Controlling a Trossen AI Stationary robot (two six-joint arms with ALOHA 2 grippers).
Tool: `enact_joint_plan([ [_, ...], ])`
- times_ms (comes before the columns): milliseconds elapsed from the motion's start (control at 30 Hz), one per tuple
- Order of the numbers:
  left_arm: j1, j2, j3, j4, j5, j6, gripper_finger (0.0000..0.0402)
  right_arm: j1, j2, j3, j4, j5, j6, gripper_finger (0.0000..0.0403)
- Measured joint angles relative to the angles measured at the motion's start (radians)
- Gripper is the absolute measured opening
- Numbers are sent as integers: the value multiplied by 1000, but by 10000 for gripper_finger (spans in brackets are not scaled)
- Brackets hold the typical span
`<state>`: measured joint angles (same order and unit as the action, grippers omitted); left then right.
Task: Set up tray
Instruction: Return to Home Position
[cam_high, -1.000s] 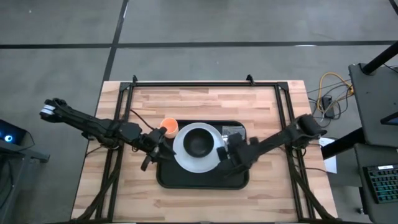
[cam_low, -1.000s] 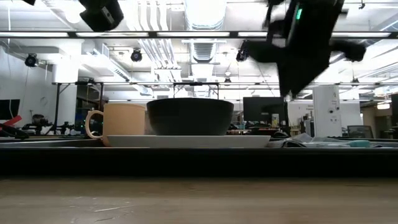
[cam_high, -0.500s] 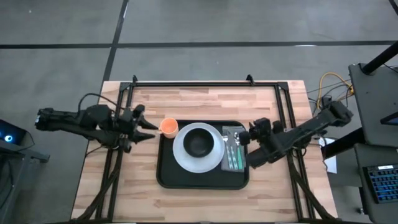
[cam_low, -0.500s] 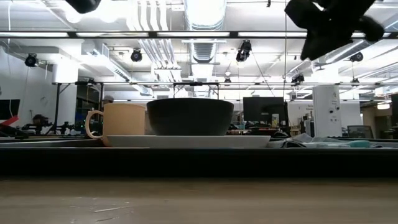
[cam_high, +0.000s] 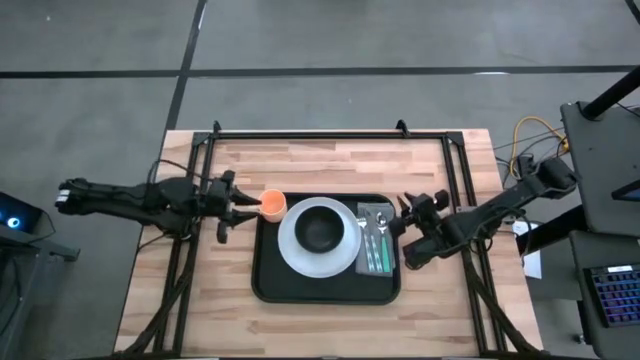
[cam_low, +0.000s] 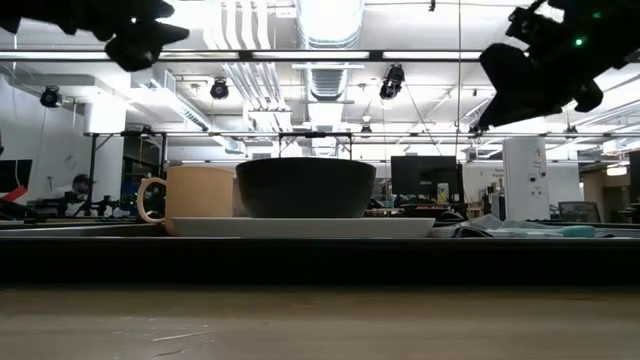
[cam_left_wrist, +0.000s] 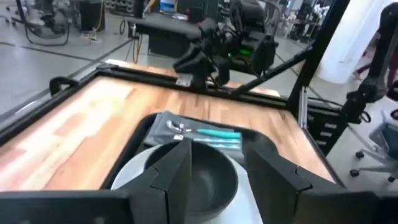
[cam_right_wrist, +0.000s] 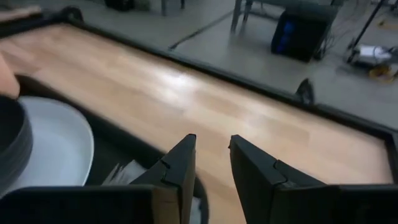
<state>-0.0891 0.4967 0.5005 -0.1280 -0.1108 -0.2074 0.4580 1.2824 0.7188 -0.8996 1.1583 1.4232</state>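
Observation:
The black tray lies mid-table. On it sit a white plate bearing a dark bowl, an orange cup at the tray's far left corner, and a grey cloth with teal-handled cutlery to the right of the plate. My left gripper hovers open just left of the cup, well above it in the low view. My right gripper hangs open over the tray's right rim, beside the cloth, also raised. The left wrist view looks over the bowl toward the cutlery.
A black metal frame borders the wooden table on its far, left and right sides. Bare wood lies beyond the tray's far rim and along the near edge. Cables and equipment stand off the table's right side.
My left gripper drew back from the plate's left edge toward the table's left and rose, then came back a little toward the cup. My right gripper pulled away from over the cloth toward the table's right, rising, and uncovered the cloth and cutlery.

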Motion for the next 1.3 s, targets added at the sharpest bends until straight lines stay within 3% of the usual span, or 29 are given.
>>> enact_joint_plan([
  [167,0,-138,-72,54,-1,0,134,9,-56,-51,5,55,-4,81],
  [367,0,-310,-118,43,-1,4,134,75,-223,-124,-2,99,-28,71],
  [600,0,-413,-124,-97,9,7,134,227,-449,-193,6,188,-68,70],
  [767,-2,-458,-133,-119,125,4,134,322,-506,-195,63,190,-224,70],
  [867,-1,-493,-157,-129,127,4,134,339,-509,-177,73,242,-250,70],
  [1067,-1,-489,-222,-128,-20,3,134,336,-510,-149,79,331,-312,70],
  [1167,-1,-493,-267,-120,-148,4,134,338,-508,-144,92,284,-282,70],
  [1300,-1,-493,-309,-66,-187,22,134,338,-493,-145,96,244,-337,69],
])
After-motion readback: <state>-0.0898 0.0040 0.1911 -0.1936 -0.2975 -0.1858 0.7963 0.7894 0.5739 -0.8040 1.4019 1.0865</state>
